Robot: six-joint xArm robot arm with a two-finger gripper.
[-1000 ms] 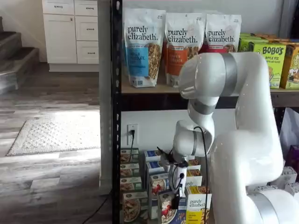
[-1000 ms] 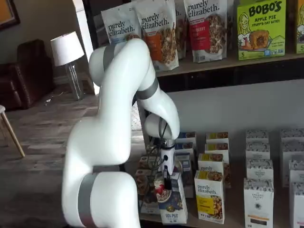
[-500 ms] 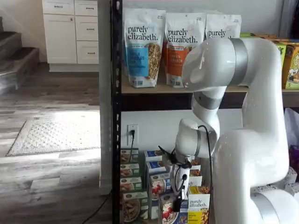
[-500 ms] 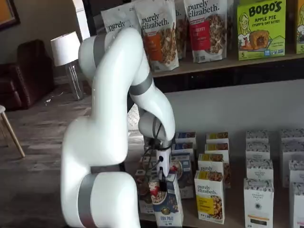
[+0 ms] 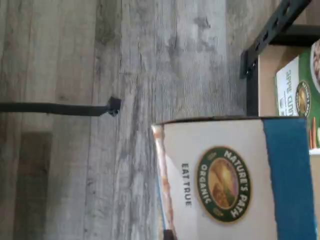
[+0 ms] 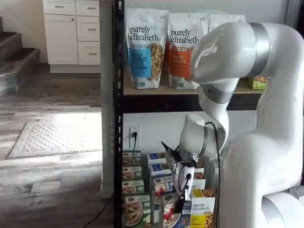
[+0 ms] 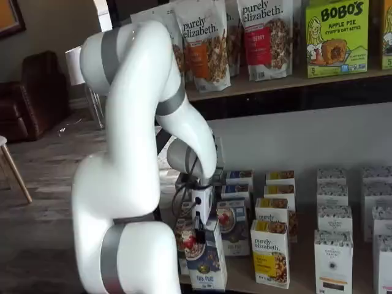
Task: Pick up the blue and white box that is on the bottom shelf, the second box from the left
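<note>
Your arm fills foreground in both shelf views, elbow high by granola bags. Bottom shelf front edge open to bare wood floor. Blue and white box held at that front edge, forward of its row, close beside yellow box. Gripper clenched on box top; your wrist view shows box over floor.

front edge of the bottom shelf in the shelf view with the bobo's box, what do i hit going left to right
the blue and white box with the gripper shut on its top → yellow purely elizabeth box → white box with a dark emblem
</note>
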